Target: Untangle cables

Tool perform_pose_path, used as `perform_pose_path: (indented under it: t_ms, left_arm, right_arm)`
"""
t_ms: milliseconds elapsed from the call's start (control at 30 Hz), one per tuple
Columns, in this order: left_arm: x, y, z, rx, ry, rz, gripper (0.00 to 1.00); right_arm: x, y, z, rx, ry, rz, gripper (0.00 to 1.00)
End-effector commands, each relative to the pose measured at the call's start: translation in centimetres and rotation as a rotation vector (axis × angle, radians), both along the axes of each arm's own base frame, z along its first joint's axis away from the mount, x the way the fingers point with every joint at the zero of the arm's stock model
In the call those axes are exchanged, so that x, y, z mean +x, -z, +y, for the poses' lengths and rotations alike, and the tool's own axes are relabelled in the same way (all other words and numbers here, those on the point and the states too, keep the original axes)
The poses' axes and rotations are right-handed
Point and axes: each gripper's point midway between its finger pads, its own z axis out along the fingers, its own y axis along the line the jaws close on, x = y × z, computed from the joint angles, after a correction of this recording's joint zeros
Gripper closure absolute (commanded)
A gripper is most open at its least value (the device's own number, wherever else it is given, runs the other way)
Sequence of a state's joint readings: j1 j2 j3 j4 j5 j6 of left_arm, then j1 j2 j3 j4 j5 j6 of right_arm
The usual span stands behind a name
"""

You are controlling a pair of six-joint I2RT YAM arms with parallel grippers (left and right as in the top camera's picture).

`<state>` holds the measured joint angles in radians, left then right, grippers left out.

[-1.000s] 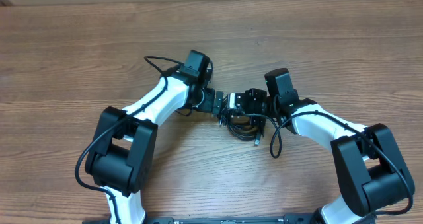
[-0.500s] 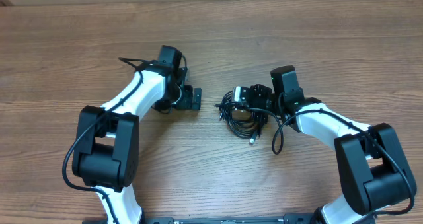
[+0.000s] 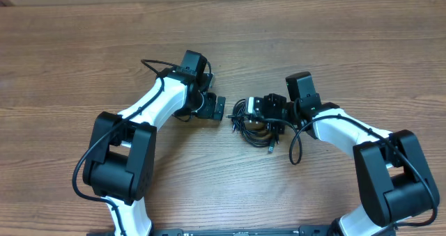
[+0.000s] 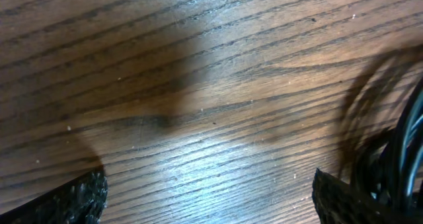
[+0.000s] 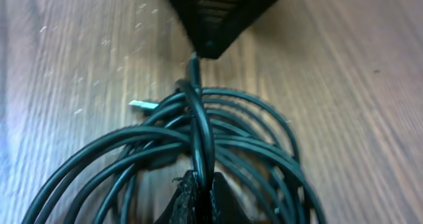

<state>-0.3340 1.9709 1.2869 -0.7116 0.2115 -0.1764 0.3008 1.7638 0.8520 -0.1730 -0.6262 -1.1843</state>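
Note:
The cables [image 3: 255,127] lie as a coiled black bundle on the wooden table at the centre. My right gripper [image 3: 270,113] is over the bundle's top and shut on a few strands of it. The right wrist view shows the fingertips [image 5: 199,196] pinching upright strands of the coil [image 5: 251,145], with a silver plug [image 5: 143,106] poking out at the left. My left gripper [image 3: 217,108] is open just left of the bundle, not touching it. In the left wrist view its fingers [image 4: 211,199] are wide apart over bare wood, with cable strands [image 4: 404,141] at the right edge.
One loose plug end [image 3: 270,148] sticks out below the bundle. The right arm's own thicker wire [image 3: 293,149] loops down beside it. A black ribbed part [image 5: 221,12] fills the top of the right wrist view. The wooden table [image 3: 334,48] surrounds everything.
The left gripper pulled away to the left from the bundle, then came partway back to the right. The right gripper has stayed shut on the bundle, almost still.

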Motion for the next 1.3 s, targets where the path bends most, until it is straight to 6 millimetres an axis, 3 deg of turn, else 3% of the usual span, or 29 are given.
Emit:
perform_pose_path:
  t_ms: [0, 433, 733, 1000, 1267]
  left_arm:
    - [-1.7, 1.8, -0.1, -0.010, 0.018, 0.070, 0.01]
    - [-1.6, 1.7, -0.4, -0.029, 0.020, 0.068, 0.00]
    - [-1.6, 1.7, -0.4, -0.028, 0.021, 0.070, 0.00]
    - [-1.6, 1.7, -0.4, -0.028, 0.021, 0.070, 0.00]
    - [-1.6, 1.7, -0.4, -0.028, 0.020, 0.070, 0.00]
  right_arm:
    - [0.7, 0.4, -0.7, -0.056, -0.028, -0.057, 0.96]
    - [1.9, 2.3, -3.9, -0.248, 0.107, -0.052, 0.96]
    - [1.9, 1.4, -4.6, -0.249, 0.125, -0.054, 0.96]
    - [1.4, 2.3, -7.9, -0.378, 0.220, 0.000, 0.96]
    - [1.4, 1.9, -8.7, -0.415, 0.238, -0.008, 0.96]
